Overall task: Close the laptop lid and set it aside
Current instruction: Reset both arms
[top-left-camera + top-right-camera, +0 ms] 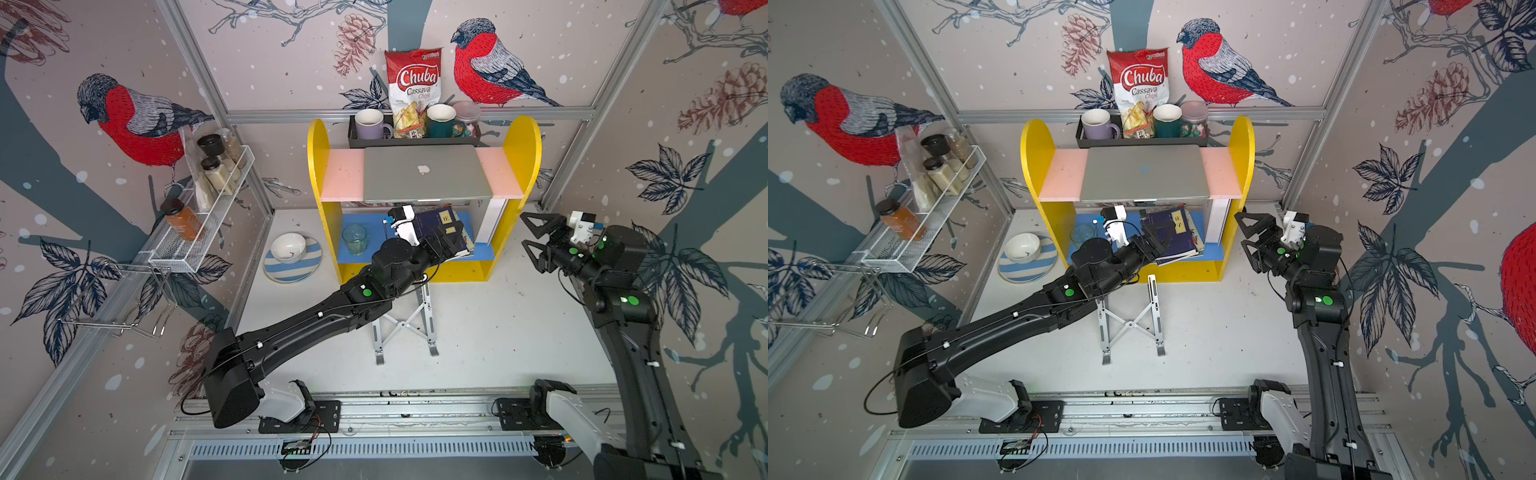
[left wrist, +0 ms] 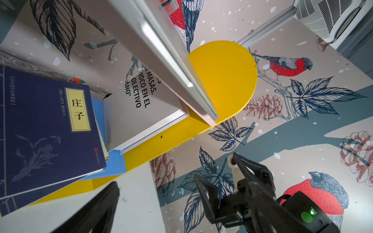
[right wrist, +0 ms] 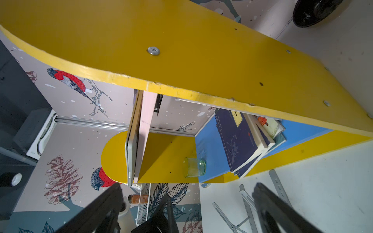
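The silver laptop (image 1: 428,195) lies on the pink top shelf (image 1: 343,174) of the yellow bookcase. Its lid (image 1: 424,172) (image 1: 1144,172) is flat down, apple logo up. The left wrist view shows the laptop's front edge (image 2: 171,60); in the right wrist view it (image 3: 131,145) is seen edge on. My left gripper (image 1: 446,232) (image 1: 1160,235) (image 2: 184,187) is open just below and in front of that edge, well above the dark blue books (image 1: 436,220), holding nothing. My right gripper (image 1: 524,230) (image 1: 1241,229) (image 3: 187,189) is open and empty beside the bookcase's right side panel.
The silver folding stand (image 1: 405,328) stands on the table under my left forearm. A glass (image 1: 354,239) and books sit on the blue shelf. A bowl on a striped plate (image 1: 291,266) lies left of the bookcase. A black tray (image 1: 353,141) of mugs and chips is behind the laptop.
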You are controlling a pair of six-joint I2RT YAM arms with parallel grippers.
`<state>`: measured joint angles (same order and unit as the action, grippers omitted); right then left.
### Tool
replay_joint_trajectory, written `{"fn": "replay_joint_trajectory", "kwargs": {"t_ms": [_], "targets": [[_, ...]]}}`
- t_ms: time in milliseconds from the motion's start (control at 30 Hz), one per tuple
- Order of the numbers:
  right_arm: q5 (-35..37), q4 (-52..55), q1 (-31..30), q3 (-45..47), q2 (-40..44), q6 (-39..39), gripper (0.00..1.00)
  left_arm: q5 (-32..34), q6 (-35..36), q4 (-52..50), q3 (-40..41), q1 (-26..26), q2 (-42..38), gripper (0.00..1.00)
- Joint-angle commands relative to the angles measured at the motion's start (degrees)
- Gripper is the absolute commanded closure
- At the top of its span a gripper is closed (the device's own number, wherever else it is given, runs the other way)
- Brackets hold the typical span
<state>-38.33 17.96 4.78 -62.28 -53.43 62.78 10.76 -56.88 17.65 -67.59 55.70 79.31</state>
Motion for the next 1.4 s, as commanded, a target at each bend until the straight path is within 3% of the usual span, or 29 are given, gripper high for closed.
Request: {"fn": "replay_joint_trajectory", "kwargs": {"t_ms": [0, 167, 267, 367, 467, 533, 633, 733, 800, 933, 1067, 1167, 1367], "targets": [[1.53, 0.25, 0.21, -0.3, -0.14, -3.16, 0.0, 2.05, 2.89, 0.84, 2.88, 1.05, -2.76, 0.03], [5.07, 3.53, 0.23, -1.5, -0.16, -10.1, 0.0, 3.67, 7.98, -7.26, 7.47, 1.76, -9.26, 0.03], [12.74, 7.68, -0.16, -2.15, 1.02, -18.39, 0.0, 7.76, 15.56, -18.98, 7.82, 1.89, -13.98, 0.03], [22.26, 6.31, -1.43, 1.09, 3.15, -24.81, 0.0, 15.67, 19.79, -31.49, 8.09, 1.79, -18.65, 0.03], [31.12, 1.77, -3.59, 5.91, 4.77, -29.77, 0.0, 28.88, 20.18, -38.23, 12.18, 1.65, -26.09, 0.04], [37.3, 0.28, -4.18, 7.61, 4.55, -31.47, 0.0, 34.46, 23.56, -38.46, 16.36, 0.79, -32.97, 0.04], [52.42, -1.47, -4.59, 10.9, 4.37, -26.36, 0.0, 38.03, 36.82, -30.89, 24.67, -1.7, -44.56, 0.04], [52.01, -6.77, -4.43, 13.31, 3.22, -33.04, 0.0, 47.56, 41.94, -28.29, 29.59, -7.26, -52.04, 0.04], [50.69, -13.76, -4.79, 17.26, 2.06, -34.36, 0.0, 50.06, 46.32, -25.34, 33.0, -12.74, -54.57, 0.04], [53.31, -23.5, -6.96, 22.93, -4.27, -36.83, 0.0, 46.16, 48.46, -23.6, 37.83, -25.02, -54.65, 0.05], [63.14, -27.45, -12.66, 23.65, -12.43, -48.5, 0.0, 36.57, 49.77, -20.65, 42.2, -34.87, -48.69, 0.05], [67.7, -32.33, -14.29, 26.7, -16.82, -52.83, 0.0, 30.33, 50.47, -14.59, 45.5, -39.56, -42.2, 0.05], [66.18, -39.3, -13.63, 32.58, -21.53, -56.05, 0.0, 22.44, 51.21, 5.4, 50.42, -44.91, -25.98, 0.05]]}}
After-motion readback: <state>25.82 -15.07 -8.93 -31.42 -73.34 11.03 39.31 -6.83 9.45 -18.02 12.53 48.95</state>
